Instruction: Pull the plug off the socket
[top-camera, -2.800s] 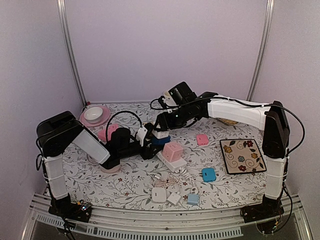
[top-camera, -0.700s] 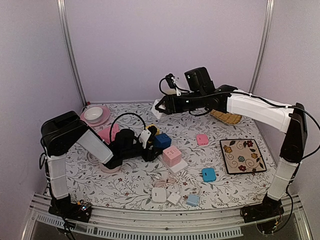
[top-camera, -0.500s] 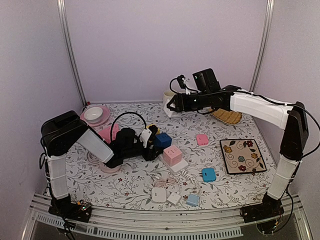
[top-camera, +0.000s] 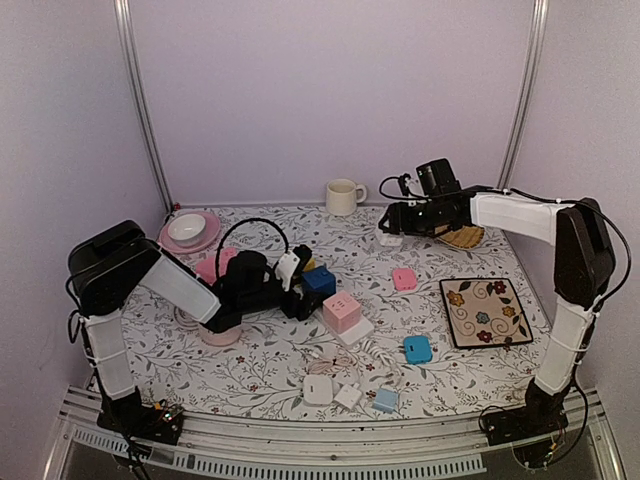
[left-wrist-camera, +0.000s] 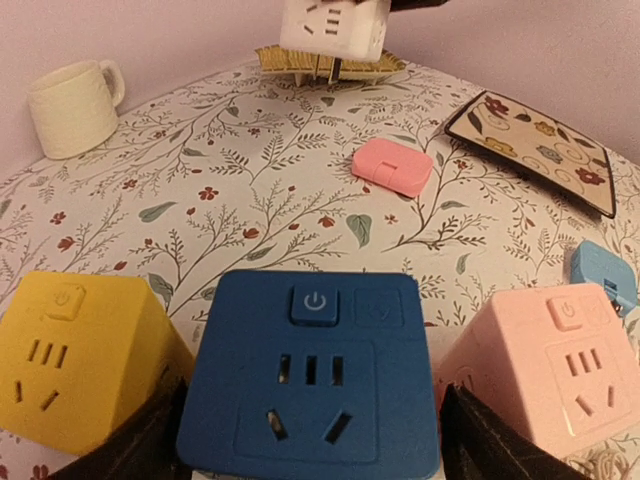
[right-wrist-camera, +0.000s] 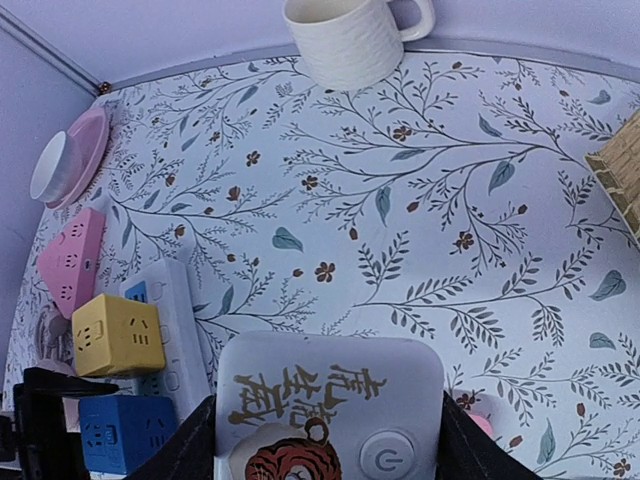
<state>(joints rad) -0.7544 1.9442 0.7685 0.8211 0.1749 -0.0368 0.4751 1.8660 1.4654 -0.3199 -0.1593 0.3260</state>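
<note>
In the right claw (right-wrist-camera: 325, 445), the white plug (right-wrist-camera: 330, 400) is cut off below

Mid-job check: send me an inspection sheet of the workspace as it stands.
Surface: floral table, level, crowded mid-front.
Job's things: white tiger-print plug held in the air, prongs free; yellow cube, blue cube and pink cube stand in a row at the power strip.
Clutter: mug, pink plate with bowl, patterned tray, small adapters.
Grippers: right gripper shut on the plug; left gripper straddles the blue cube, grip unclear.
Cables: white cords coiled near front; black cable loops over left arm.
Surroundings: plain walls, metal posts; nothing else seen.
</note>
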